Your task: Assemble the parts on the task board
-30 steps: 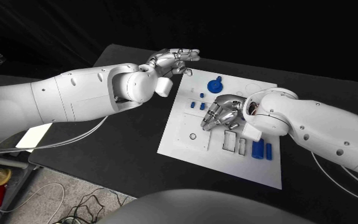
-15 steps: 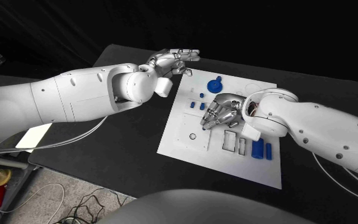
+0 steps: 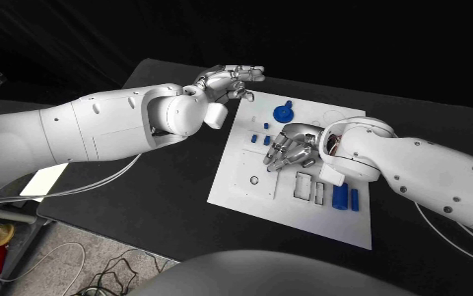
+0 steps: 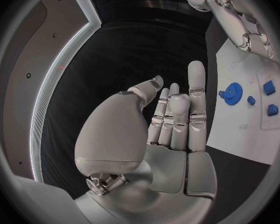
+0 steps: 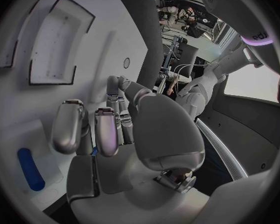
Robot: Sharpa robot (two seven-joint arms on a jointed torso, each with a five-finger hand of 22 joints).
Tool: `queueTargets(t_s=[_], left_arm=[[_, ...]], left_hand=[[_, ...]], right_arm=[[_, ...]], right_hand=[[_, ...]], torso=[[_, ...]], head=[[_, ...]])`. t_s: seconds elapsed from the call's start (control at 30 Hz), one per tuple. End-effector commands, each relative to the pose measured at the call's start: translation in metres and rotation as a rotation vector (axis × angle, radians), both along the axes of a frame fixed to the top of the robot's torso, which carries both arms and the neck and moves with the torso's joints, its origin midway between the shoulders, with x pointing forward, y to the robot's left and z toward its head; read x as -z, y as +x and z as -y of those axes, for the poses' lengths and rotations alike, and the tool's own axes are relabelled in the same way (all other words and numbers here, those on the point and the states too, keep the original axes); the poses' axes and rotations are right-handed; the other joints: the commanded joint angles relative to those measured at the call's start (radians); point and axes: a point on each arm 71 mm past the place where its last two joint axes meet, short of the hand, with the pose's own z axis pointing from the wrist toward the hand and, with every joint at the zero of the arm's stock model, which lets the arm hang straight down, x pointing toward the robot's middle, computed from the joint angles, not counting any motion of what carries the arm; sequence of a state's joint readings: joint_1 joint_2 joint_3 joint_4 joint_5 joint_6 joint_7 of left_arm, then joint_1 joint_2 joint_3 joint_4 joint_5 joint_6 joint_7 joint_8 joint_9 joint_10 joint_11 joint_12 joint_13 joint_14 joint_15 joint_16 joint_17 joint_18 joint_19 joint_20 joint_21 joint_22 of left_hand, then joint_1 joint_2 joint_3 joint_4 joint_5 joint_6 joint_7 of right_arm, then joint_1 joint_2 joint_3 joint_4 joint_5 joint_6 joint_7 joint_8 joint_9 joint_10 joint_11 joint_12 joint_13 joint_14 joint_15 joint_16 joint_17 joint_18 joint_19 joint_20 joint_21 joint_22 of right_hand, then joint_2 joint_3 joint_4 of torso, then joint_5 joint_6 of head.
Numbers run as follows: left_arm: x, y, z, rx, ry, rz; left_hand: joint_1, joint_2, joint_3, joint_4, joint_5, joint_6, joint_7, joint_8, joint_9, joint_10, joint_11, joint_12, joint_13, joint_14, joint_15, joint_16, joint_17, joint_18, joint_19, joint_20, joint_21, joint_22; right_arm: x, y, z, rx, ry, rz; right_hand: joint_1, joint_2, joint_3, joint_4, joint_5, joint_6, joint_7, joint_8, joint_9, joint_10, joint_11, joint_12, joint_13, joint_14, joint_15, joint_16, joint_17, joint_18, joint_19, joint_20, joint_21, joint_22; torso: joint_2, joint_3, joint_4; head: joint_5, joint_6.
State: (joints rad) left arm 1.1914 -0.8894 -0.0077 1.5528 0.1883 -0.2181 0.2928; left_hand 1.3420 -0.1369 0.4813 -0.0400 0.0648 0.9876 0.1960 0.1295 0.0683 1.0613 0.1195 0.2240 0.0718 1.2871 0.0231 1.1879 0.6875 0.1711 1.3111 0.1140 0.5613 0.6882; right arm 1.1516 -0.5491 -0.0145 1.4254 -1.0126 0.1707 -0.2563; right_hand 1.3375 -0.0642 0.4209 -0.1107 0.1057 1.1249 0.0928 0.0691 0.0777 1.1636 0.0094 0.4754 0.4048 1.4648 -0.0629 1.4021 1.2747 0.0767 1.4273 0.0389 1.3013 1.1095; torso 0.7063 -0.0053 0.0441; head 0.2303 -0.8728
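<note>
The white task board (image 3: 247, 173) lies in the middle of the black table. On it are a blue gear (image 3: 283, 113), small blue pieces (image 3: 267, 140) and two long blue pieces (image 3: 340, 197). My right hand (image 3: 291, 149) is low over the board's middle, its fingers bent down toward the board beside the small pieces. In the right wrist view, slivers of blue show between the curled fingers (image 5: 105, 129); whether they grip a piece is hidden. My left hand (image 3: 232, 77) hovers off the board's far left corner, fingers straight and holding nothing (image 4: 174, 114).
Two rectangular slots (image 3: 303, 184) and a round hole (image 3: 255, 180) sit in the board's near half. The right wrist view shows a rectangular recess (image 5: 53, 42) and a long blue piece (image 5: 29, 169). Bare black table (image 3: 167, 186) lies left of the board.
My right hand has barely moved, while its forearm has shifted slightly toward the near side. The left hand and the blue pieces have not moved.
</note>
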Motion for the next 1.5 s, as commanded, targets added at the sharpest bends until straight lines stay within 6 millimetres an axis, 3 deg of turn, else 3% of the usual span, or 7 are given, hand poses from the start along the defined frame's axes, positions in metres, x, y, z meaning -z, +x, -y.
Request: queueTargets(t_s=[0.03,0.33,0.7,0.97,1.13,1.3,1.5], left_arm=[[-0.002,-0.001,0.003,0.026,-0.007,0.010],[-0.001,0.000,0.002,0.024,-0.005,0.009],[0.000,0.002,-0.001,0.016,-0.001,0.008],[0.000,0.002,-0.002,0.014,0.000,0.006],[0.000,0.002,-0.002,0.012,0.000,0.007],[0.000,0.002,-0.003,0.010,-0.002,0.014],[-0.001,0.000,-0.002,0.011,-0.005,0.019]], left_hand=[[0.000,0.001,-0.006,-0.002,0.000,-0.008,0.000,0.007,0.000,-0.005,0.000,0.002,-0.001,-0.006,0.001,0.001,-0.001,0.008,-0.003,0.000,-0.007,-0.001],[0.000,0.001,-0.006,-0.002,0.000,-0.009,0.000,0.007,0.000,-0.007,0.001,0.002,-0.001,-0.006,0.002,0.002,-0.001,0.008,-0.003,0.001,-0.007,-0.001],[-0.001,0.001,-0.007,-0.002,0.000,-0.010,0.000,0.007,0.000,-0.008,0.001,0.003,-0.001,-0.007,0.002,0.001,-0.002,0.008,-0.003,0.001,-0.007,-0.001],[-0.001,0.001,-0.007,-0.002,0.000,-0.010,0.000,0.007,0.000,-0.008,0.001,0.003,-0.001,-0.007,0.002,0.001,-0.002,0.008,-0.003,0.001,-0.007,-0.001],[-0.001,0.001,-0.007,-0.002,0.000,-0.010,0.000,0.007,0.000,-0.008,0.001,0.003,-0.001,-0.007,0.002,0.001,-0.002,0.008,-0.003,0.001,-0.007,-0.001],[-0.001,0.001,-0.007,-0.002,0.000,-0.010,0.000,0.007,0.000,-0.008,0.001,0.003,-0.001,-0.007,0.002,0.001,-0.002,0.008,-0.003,0.001,-0.007,-0.001],[-0.001,0.001,-0.007,-0.002,0.000,-0.011,0.000,0.007,0.000,-0.010,0.001,0.004,-0.001,-0.007,0.002,0.002,-0.001,0.008,-0.003,0.001,-0.007,-0.001]], right_arm=[[0.002,-0.002,0.000,-0.028,-0.026,0.029],[-0.007,0.001,0.004,0.058,0.082,0.098],[-0.019,-0.008,0.018,0.125,0.182,0.019],[-0.037,-0.006,0.052,0.191,0.189,0.076],[-0.057,-0.008,0.080,0.196,0.150,0.253],[-0.078,-0.015,0.104,0.166,0.087,0.447],[-0.091,-0.020,0.128,0.118,-0.039,0.652]], right_hand=[[-0.004,0.013,0.008,-0.011,-0.003,-0.004,0.001,0.003,-0.002,-0.048,-0.005,0.066,0.051,0.055,-0.007,0.005,0.002,0.013,0.000,-0.006,-0.004,0.002],[-0.056,0.004,-0.025,0.020,-0.027,-0.052,0.004,-0.006,-0.008,-0.089,-0.004,0.143,0.104,0.056,-0.005,0.007,0.003,0.012,0.003,-0.005,-0.002,0.007],[-0.097,-0.012,-0.071,0.051,0.004,-0.069,0.004,-0.003,-0.007,-0.110,-0.002,0.180,0.124,0.057,-0.003,0.009,0.005,0.012,0.004,-0.004,-0.003,0.008],[-0.092,-0.006,-0.079,0.057,0.021,-0.063,0.006,0.001,-0.005,-0.132,0.002,0.163,0.109,0.056,0.000,0.007,0.000,0.013,0.004,-0.003,-0.005,0.005],[-0.061,-0.002,-0.059,0.044,0.020,-0.049,0.018,0.002,-0.001,-0.140,0.019,0.068,0.028,0.056,0.017,0.007,0.000,0.012,0.004,0.010,-0.004,0.007],[-0.050,-0.022,-0.051,0.034,0.021,-0.033,0.020,0.000,0.000,-0.109,0.032,-0.049,-0.079,0.056,0.027,0.009,0.000,0.012,0.004,0.022,-0.002,0.010],[-0.066,-0.064,-0.071,0.042,0.014,-0.038,0.025,-0.005,-0.002,-0.120,0.048,-0.140,-0.155,0.050,0.039,-0.002,-0.021,0.014,-0.003,0.033,-0.010,-0.001]], torso=[[0.000,0.0004,0.0005],[-0.001,0.0001,0.0005],[-0.002,0.0004,-0.0025],[-0.001,0.0007,-0.0021],[0.000,0.0011,-0.0037],[-0.002,0.0027,-0.0105],[-0.004,0.0060,-0.0187]], head=[[-0.001,0.000],[-0.003,0.000],[-0.015,0.000],[-0.028,0.000],[-0.040,0.001],[-0.067,0.030],[-0.125,0.077]])
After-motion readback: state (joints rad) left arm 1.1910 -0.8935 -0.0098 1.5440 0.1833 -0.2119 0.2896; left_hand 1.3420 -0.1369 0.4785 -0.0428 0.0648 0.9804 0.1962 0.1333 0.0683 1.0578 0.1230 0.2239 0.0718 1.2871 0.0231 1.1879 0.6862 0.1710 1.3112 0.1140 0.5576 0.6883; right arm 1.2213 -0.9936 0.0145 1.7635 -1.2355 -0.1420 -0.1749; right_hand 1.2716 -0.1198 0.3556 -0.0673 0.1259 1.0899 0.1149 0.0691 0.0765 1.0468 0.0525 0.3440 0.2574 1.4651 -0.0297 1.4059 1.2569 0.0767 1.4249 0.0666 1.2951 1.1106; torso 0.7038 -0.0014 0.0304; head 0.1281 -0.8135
